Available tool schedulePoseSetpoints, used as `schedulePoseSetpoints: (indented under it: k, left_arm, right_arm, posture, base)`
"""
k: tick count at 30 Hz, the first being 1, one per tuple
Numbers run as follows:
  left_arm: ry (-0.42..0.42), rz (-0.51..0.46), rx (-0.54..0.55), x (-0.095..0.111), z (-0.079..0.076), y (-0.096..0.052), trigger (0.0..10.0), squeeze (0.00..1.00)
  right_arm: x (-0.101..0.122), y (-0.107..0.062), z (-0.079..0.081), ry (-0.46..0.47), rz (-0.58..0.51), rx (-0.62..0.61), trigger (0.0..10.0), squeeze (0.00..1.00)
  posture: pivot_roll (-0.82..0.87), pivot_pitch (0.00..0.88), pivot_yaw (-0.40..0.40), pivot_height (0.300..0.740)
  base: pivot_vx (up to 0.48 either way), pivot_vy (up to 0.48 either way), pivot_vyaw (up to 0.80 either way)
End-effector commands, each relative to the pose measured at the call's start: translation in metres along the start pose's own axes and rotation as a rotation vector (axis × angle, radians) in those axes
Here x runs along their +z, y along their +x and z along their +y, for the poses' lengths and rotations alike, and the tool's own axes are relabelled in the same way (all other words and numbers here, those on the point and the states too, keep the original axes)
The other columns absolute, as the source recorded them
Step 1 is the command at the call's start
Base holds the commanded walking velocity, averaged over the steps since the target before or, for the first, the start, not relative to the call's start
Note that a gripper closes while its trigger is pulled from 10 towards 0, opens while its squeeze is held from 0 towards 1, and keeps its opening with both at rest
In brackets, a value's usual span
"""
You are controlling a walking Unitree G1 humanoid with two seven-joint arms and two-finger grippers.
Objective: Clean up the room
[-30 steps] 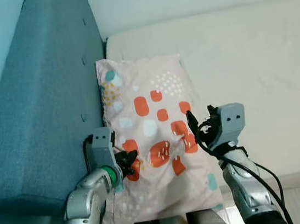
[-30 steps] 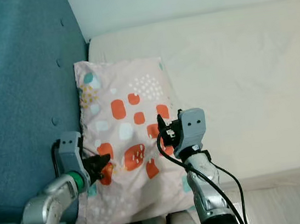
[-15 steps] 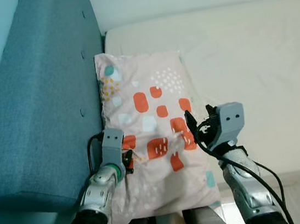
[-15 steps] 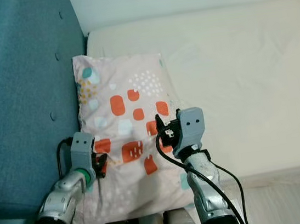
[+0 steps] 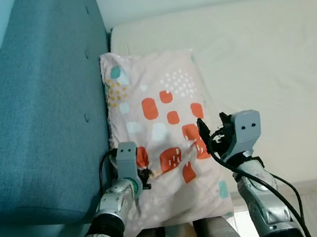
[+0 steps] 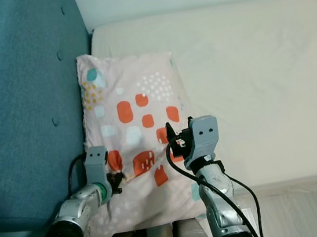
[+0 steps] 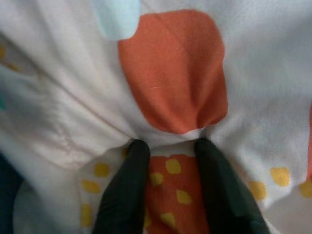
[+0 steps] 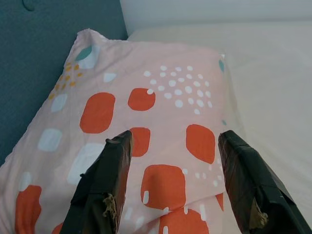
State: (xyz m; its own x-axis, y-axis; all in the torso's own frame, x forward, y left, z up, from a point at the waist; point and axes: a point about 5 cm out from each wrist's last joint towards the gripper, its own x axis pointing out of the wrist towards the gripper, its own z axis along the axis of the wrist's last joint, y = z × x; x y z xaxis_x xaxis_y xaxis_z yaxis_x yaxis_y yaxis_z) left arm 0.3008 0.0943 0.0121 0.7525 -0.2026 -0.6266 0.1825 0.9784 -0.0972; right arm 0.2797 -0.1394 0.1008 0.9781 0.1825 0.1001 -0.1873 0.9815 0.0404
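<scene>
- Left wrist view: left gripper pinches pillow fabric — the pillow lies on the bed against the headboard.
- Right gripper, fingers apart, hovers near the middle of the pillow's right edge — close it on fabric before lifting evenly.

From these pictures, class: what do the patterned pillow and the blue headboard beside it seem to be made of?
Pillow: soft woven fabric, probably cotton, matte; it puckers where the left gripper pinches it.
Headboard: padded, covered in coarse blue textile, likely upholstery cloth; button tufts dimple it, and the surface looks faintly flecked.
</scene>
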Motion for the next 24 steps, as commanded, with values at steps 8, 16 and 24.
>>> schedulePoseSetpoints:
  k: [8, 16, 24]
  left_arm:
    - [0.127, -0.164, 0.012, 0.027, 0.012, -0.021, 10.0, 1.0]
    - [0.228, -0.149, 0.055, 0.03, 0.038, -0.063, 10.0, 1.0]
    - [0.066, 0.046, 0.093, -0.004, 0.043, -0.044, 10.0, 1.0]
  right_arm:
    - [-0.008, -0.009, 0.0, 0.019, 0.039, -0.014, 10.0, 0.0]
    - [-0.01, -0.009, 0.003, 0.029, 0.047, -0.012, 10.0, 0.0]
    - [-0.01, -0.008, 0.005, 0.032, 0.048, -0.006, 10.0, 0.0]
  posture:
    - [-0.11, 0.245, 0.101, 0.74]
    - [-0.07, 0.254, 0.113, 0.74]
    - [-0.07, 0.254, 0.109, 0.74]
  base:
    - [0.0, 0.0, 0.0]
    - [0.0, 0.0, 0.0]
    - [0.0, 0.0, 0.0]
